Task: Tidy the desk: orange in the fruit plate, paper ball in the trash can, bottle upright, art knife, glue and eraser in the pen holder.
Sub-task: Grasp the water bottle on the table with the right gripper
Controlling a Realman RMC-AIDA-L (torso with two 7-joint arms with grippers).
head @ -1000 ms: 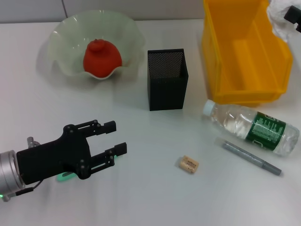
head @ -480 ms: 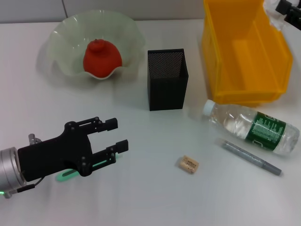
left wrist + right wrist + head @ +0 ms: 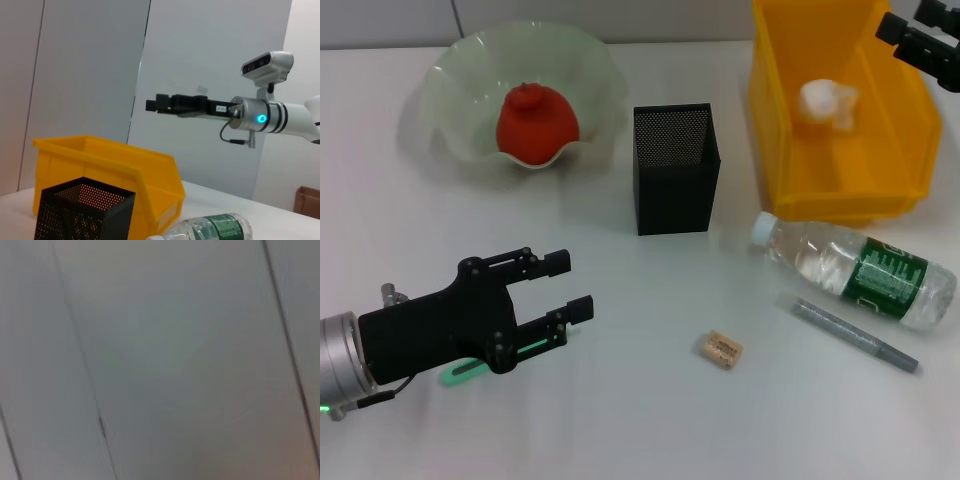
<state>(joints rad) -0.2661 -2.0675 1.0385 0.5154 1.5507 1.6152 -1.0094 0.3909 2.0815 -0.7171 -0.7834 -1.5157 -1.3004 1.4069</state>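
Your right gripper (image 3: 905, 30) is hovering over the yellow bin (image 3: 785, 150), fingers spread, paper ball (image 3: 827, 102) lying inside, your left gripper (image 3: 567, 287) is hanging over the bench (image 3: 640, 420), fingers parted.

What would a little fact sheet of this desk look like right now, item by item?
orange: in the fruit plate
paper ball: inside the yellow bin
bottle: lying on its side
pen holder: upright
eraser: loose on the desk
art knife: lying beside the bottle
left end effector: open, low above a green item
right end effector: raised over the bin
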